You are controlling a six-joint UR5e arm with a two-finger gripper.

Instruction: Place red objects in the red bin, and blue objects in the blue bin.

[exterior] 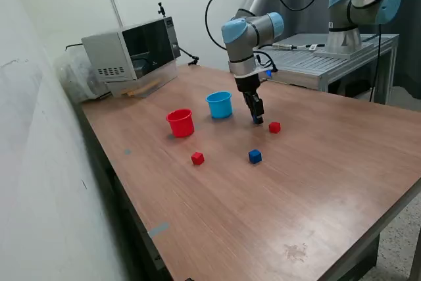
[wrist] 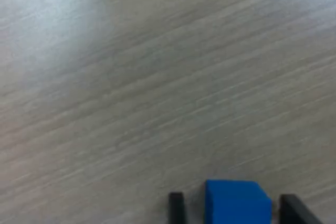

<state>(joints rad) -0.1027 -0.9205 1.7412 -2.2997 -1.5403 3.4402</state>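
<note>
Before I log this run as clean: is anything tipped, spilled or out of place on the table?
Nothing stands out. The red cup and light-blue cup stand upright, and the loose cubes sit flat on the wooden table. One blue cube sits between the gripper fingers.

The gripper [exterior: 258, 120] stands low over the table [exterior: 316, 182] with a blue cube [wrist: 237, 203] between its fingers, a gap on each side. Close by are the blue cup [exterior: 220, 104] on the exterior view's left and a red cube [exterior: 274, 127] on its right. The red cup [exterior: 180, 123], another red cube [exterior: 197, 158] and a second blue cube [exterior: 255, 156] stand well apart, with bare wood between them. A microwave [exterior: 131, 54] sits at the far edge.
</note>
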